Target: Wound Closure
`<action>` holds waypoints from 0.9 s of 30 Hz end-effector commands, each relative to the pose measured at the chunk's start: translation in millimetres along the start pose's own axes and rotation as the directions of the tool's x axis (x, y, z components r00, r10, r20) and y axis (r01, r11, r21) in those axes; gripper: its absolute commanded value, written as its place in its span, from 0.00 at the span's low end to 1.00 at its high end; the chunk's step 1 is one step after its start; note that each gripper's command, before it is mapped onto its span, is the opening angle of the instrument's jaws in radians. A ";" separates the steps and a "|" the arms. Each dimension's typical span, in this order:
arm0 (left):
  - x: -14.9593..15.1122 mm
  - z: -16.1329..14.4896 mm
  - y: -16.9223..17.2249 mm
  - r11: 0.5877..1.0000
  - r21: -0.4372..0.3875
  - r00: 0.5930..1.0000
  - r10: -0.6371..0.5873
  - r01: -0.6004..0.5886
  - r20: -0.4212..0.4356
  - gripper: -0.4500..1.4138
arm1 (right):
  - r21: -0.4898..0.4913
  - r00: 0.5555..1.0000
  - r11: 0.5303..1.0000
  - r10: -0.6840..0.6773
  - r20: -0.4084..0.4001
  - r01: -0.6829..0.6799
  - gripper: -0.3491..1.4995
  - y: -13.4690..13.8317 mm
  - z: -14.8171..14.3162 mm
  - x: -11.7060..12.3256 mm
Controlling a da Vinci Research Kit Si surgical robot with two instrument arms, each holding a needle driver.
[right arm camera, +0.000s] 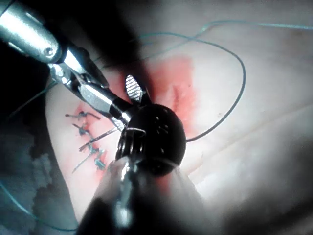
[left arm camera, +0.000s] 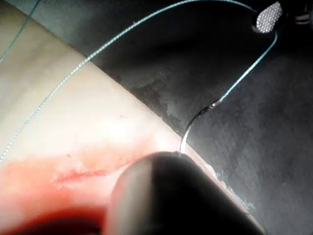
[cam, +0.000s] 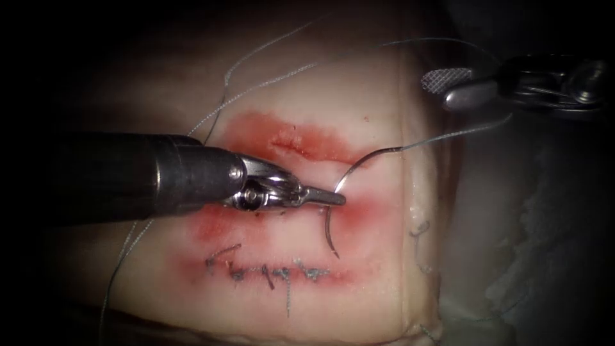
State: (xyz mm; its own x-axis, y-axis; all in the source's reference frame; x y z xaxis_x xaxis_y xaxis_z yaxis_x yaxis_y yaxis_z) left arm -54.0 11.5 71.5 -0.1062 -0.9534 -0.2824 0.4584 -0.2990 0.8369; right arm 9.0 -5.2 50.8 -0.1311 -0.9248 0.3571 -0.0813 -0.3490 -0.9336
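Needle (cam: pixel 343 192) is held by the left tool (cam: pixel 323 197), jaws pressed together on it at roughly mid-curve. It is seen above the tissue (cam: pixel 359 96), over the reddened middle band; the pointed end (cam: pixel 336 254) hangs down toward the lower stitched line, and whether the tip touches the surface cannot be told. No part of the curve is seen buried in the tissue. The blunt end arcs up and right, where the thread (cam: pixel 448 136) is attached and runs off toward the right edge of the tissue. More thread is looped across the upper left of the tissue and trails down past the left tool's shaft.

Right tool (cam: pixel 451 86) is seen at the upper right, off the tissue edge and well apart from the needle, jaws spread, nothing between them; one textured inner pad (cam: pixel 445 78) is turned to the camera.

Three red-stained lines are crossed by the view: an upper open cut (cam: pixel 301 142), a middle band under the left tool, and a lower line closed with dark stitches (cam: pixel 269 272) with short cut ends sticking up.

In the left wrist view the needle (left arm camera: pixel 193 125) rises from behind the tool's own body, thread (left arm camera: pixel 244 73) running up to the right tool's pad (left arm camera: pixel 269 17). In the right wrist view the left tool (right arm camera: pixel 117 111) is seen next to the stitches (right arm camera: pixel 88 142).
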 end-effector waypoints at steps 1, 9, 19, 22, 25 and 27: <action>-0.9 0.6 0.1 0.999 0.028 0.999 -0.033 0.033 0.002 0.00 | -0.034 1.000 0.999 -0.001 0.010 0.001 0.93 2.0 2.0 0.9; -3.6 -1.3 4.0 0.941 0.126 0.949 -0.314 0.313 -0.014 0.00 | -0.197 0.997 0.979 -0.045 0.064 0.056 0.85 5.3 6.9 3.0; -3.0 -0.7 3.2 0.870 0.365 0.943 -0.300 0.331 -0.141 0.00 | 0.062 0.982 0.998 -0.036 0.187 0.024 0.86 -7.1 4.4 4.9; -2.3 -0.2 2.8 0.852 0.400 0.941 -0.302 0.338 -0.152 0.00 | 0.213 0.969 0.977 -0.073 0.235 0.022 0.86 -10.0 3.9 5.7; -1.6 0.5 2.5 0.821 0.426 0.924 -0.339 0.381 -0.175 0.00 | 0.341 0.960 0.940 -0.097 0.262 0.002 0.86 -11.8 3.5 5.8; -1.6 0.6 2.4 0.807 0.445 0.922 -0.342 0.388 -0.183 0.00 | 0.363 0.957 0.932 -0.100 0.272 -0.005 0.86 -12.0 3.5 5.7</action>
State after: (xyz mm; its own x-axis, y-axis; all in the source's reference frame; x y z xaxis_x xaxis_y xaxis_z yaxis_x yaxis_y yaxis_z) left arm -52.6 11.6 73.8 -0.0903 -0.7671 -0.6352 -0.0658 -0.6318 0.7723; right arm 12.0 -6.6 63.6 0.1538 -0.8905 0.4282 0.2958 -0.3720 -0.8798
